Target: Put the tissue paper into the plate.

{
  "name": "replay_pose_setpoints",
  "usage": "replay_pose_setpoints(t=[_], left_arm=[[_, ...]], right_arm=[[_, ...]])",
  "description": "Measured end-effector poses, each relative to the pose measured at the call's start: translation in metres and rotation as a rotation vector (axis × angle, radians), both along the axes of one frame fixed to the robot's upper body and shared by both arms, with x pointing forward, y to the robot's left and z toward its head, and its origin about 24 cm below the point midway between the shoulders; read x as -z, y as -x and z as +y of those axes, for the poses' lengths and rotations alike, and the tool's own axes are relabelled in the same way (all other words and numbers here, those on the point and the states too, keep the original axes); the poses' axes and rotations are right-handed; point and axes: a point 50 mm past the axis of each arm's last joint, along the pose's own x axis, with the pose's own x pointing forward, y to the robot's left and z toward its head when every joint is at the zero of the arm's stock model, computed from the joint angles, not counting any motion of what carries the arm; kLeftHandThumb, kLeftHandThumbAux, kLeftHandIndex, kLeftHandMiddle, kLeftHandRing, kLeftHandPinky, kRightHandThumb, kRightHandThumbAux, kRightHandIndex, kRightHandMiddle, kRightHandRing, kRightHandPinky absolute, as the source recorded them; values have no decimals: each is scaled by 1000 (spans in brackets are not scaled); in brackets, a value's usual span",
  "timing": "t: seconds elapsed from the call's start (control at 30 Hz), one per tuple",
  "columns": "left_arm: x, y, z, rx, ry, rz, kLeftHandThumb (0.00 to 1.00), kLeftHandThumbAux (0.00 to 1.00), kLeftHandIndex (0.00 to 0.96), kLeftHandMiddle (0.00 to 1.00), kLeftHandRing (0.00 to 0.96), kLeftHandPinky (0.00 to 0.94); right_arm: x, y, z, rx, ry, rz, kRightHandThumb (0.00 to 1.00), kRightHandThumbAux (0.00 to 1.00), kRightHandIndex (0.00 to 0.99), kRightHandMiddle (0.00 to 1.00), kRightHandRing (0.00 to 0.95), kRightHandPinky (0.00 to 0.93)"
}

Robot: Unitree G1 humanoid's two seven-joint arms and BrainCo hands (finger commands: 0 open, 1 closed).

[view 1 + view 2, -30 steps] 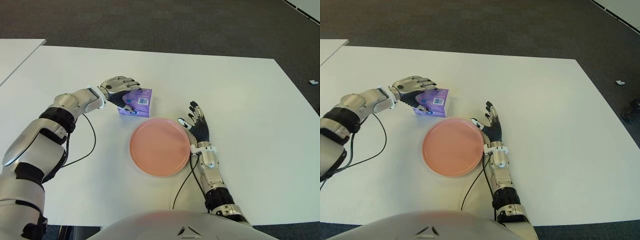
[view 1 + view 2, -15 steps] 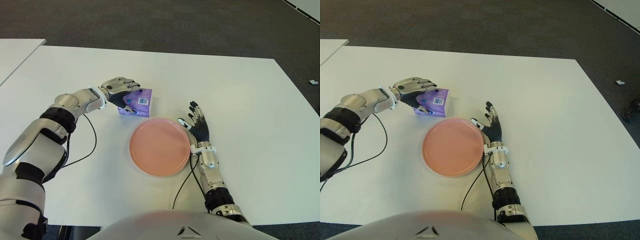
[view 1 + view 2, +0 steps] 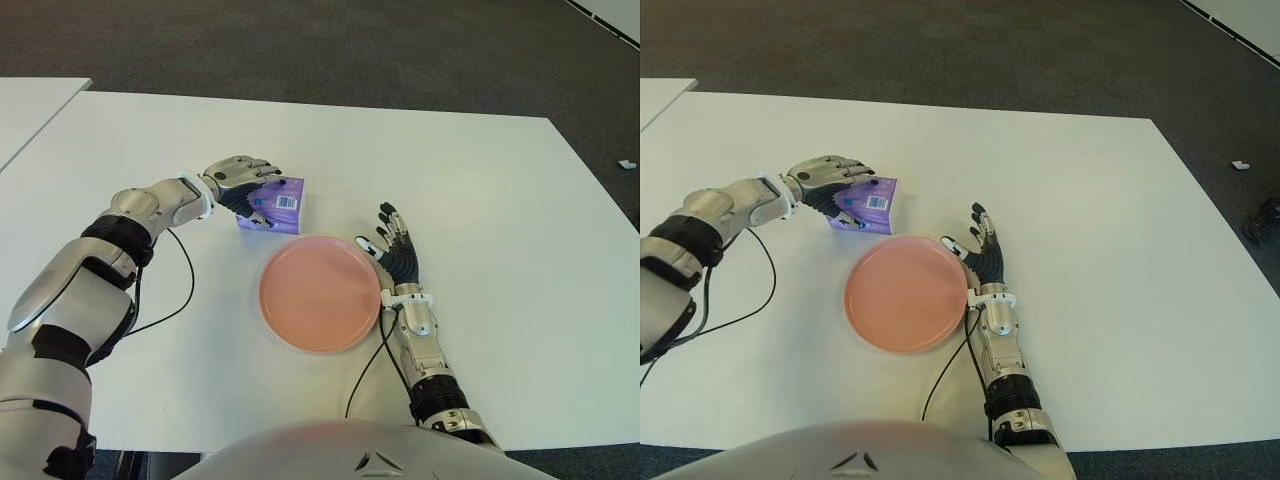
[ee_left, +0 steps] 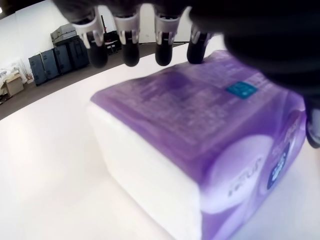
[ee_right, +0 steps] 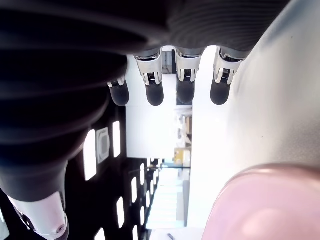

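Tissue pack (image 3: 274, 203) sits on the white bench (image 3: 480, 180), just beyond the pink plate (image 3: 320, 292) on its far-left side, close to the rim but not on it. Your left hand (image 3: 240, 178) is draped over the pack's top from the left; in the wrist view the fingertips (image 4: 131, 54) hang over the far top edge w/ what looks like a sliver of gap under them, so judge this as a half-made grip, not a firm one, fingers spread and not squeezing yet. Step in hand, I'd say, is closing the grasp. Do it well: bring the fingers down onto the far side and the thumb onto the near side so you pinch across the pack, not just press on top. It's soft plastic wrap over paper, so it'll likely squash and slide; squeeze enough to dent it a bit, no more. Lift straight up before you move sideways, else the lower edge may catch the plate rim and shove the plate. Then carry toward you and to the right, centre over the plate, set down low, don't drop. Right hand (image 3: 393, 252) shows just beside the plate's right edge, fingers spread, holding nothing; leave it there, and watch the cable near the plate.
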Motion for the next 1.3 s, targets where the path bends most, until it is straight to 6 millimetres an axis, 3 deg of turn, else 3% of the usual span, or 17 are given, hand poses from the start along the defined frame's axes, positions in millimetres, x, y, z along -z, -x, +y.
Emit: replay_pose_setpoints(t=[0.27, 1.3], left_arm=[[6, 0, -1, -18, 4, 3, 6, 336, 0, 0, 0, 0], [58, 6, -17, -141, -1, -132, 27, 380, 0, 0, 0, 0]], right_arm=[[0, 0, 0, -1, 0, 0, 19, 710, 0, 0, 0, 0], [2, 2, 0, 3, 1, 18, 9, 706, 0, 0, 0, 0]])
